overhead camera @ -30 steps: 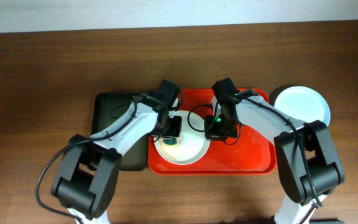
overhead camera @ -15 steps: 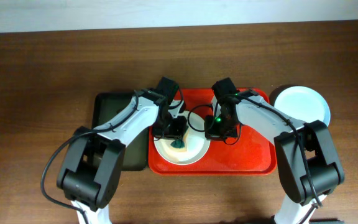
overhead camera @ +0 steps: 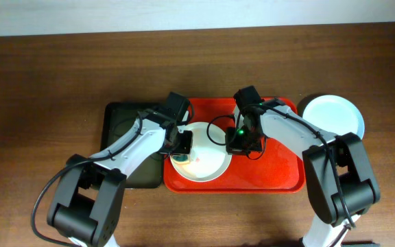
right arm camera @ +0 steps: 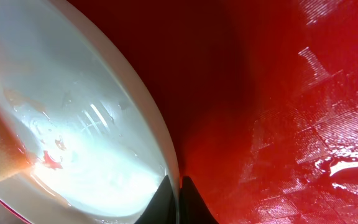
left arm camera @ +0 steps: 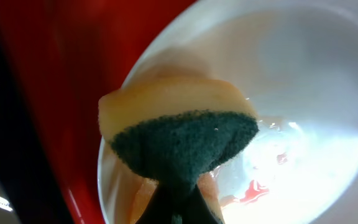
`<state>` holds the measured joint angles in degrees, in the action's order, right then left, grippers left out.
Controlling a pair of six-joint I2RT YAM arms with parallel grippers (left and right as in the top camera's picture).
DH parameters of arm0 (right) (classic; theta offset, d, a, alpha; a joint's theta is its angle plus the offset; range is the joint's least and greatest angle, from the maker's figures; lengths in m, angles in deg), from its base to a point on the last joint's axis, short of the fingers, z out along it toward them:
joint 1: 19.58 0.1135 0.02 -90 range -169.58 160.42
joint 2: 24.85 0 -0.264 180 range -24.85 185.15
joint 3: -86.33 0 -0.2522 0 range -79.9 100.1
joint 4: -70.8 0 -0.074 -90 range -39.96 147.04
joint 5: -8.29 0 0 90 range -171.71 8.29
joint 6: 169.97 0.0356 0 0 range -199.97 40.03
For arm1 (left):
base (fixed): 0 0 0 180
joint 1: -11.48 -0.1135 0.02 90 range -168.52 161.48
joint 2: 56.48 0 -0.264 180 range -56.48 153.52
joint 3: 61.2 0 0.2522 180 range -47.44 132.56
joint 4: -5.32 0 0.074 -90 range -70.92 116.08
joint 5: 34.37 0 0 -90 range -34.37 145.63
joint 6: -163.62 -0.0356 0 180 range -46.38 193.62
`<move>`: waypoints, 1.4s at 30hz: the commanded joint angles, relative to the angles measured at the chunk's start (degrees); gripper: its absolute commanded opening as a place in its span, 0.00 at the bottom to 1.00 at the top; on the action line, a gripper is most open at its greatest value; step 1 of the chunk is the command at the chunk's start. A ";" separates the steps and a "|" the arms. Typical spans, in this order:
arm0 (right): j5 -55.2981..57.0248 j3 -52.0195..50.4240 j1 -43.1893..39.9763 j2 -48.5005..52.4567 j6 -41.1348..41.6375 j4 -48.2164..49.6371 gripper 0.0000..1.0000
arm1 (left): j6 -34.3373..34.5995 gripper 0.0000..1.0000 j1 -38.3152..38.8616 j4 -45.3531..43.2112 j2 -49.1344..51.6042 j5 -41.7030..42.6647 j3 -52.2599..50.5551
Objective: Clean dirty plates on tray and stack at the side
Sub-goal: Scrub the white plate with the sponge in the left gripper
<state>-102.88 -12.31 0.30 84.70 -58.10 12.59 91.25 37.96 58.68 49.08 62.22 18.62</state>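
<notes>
A white plate (overhead camera: 204, 159) with a small red smear lies on the red tray (overhead camera: 280, 171). My left gripper (overhead camera: 181, 152) is shut on a yellow and green sponge (left arm camera: 179, 134) and presses it on the plate's left side (left arm camera: 303, 81), next to the smear (left arm camera: 257, 193). My right gripper (overhead camera: 240, 143) is shut on the plate's right rim (right arm camera: 166, 162) and holds it. The tray floor shows red in the right wrist view (right arm camera: 278, 93). Another clean white plate (overhead camera: 332, 114) lies on the table right of the tray, on top of a stack.
A dark green tray (overhead camera: 125, 130) sits against the red tray's left side, under my left arm. Bare brown table lies all round. The red tray's right half holds nothing.
My left gripper with the sponge has moved toward the plate's middle and back to its left side. The right gripper has held still on the rim.
</notes>
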 commanded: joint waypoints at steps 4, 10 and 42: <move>-0.72 -0.11 0.42 -0.44 -0.39 0.17 0.04 | 1.01 0.00 -0.22 -0.61 5.53 5.33 -0.79; -0.74 -0.11 0.42 -0.44 -0.39 0.35 0.04 | 0.90 0.00 -0.31 -2.78 5.75 17.20 1.20; 2.36 -0.92 3.45 -0.44 -0.37 4.00 0.04 | -2.69 0.00 -1.66 6.58 -1.97 10.08 8.87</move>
<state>-100.58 -12.60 2.82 84.70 -58.96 16.18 90.00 38.24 65.39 51.94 74.13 25.11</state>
